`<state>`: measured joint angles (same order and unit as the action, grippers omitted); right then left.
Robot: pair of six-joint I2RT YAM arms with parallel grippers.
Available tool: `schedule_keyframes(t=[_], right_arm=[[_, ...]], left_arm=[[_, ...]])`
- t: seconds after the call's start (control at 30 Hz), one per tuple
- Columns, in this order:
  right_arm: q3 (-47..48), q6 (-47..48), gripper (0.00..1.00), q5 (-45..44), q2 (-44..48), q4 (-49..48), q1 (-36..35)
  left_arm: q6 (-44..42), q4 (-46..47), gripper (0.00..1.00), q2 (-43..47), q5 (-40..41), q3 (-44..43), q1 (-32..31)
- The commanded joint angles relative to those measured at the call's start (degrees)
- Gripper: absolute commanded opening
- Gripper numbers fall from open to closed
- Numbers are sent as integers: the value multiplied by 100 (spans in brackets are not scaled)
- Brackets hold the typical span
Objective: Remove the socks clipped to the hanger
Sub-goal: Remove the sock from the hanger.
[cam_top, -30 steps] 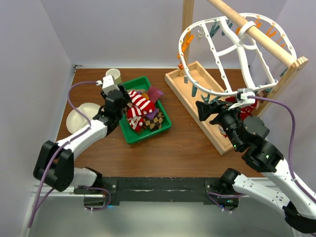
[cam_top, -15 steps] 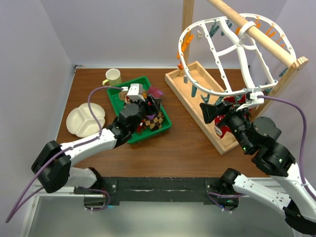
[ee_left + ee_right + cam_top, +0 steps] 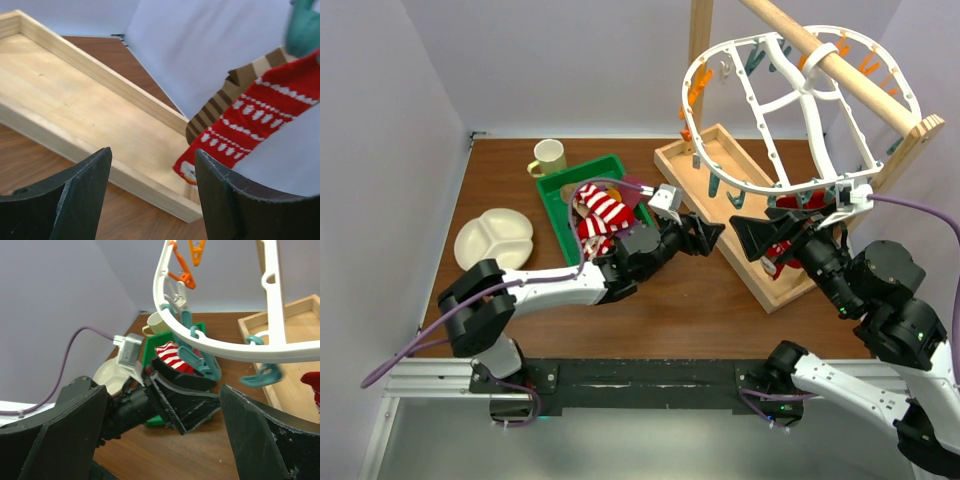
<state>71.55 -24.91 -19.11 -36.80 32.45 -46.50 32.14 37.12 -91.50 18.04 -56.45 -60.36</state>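
- On the left arm (image 3: 560, 285), jaws gape empty beside the wooden tray (image 3: 75, 95).
- On the right arm (image 3: 890, 310), jaws spread wide, empty, by the hanger (image 3: 277, 310).
- Two socks (image 3: 250, 120) hang clipped; others (image 3: 603, 212) lie in the green tray (image 3: 552, 215).

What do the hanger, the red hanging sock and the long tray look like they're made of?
Hanger: glossy white plastic, moulded ribs with holes. Sock: soft knit fabric, white pattern worked in. Tray: pale wood, probably unvarnished, grain showing.
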Motion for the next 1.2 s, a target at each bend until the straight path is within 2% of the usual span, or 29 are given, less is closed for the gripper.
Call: schedule_keyframes(t=[0.0, 0.43, 0.87, 1.17], right_arm=[[342, 3, 98, 540, -56, -28, 1], [579, 126, 98, 909, -214, -581, 1], [676, 153, 98, 980, -363, -687, 1], [738, 188, 98, 971, -363, -678, 1]], left_arm=[[-32, 611, 73, -306, -265, -437, -143], [-559, 1113, 76, -1422, -1531, -1131, -398], [-1719, 990, 77, -2354, -2646, -2019, -319], [-1948, 911, 78, -2908, -3272, -2572, -169]])
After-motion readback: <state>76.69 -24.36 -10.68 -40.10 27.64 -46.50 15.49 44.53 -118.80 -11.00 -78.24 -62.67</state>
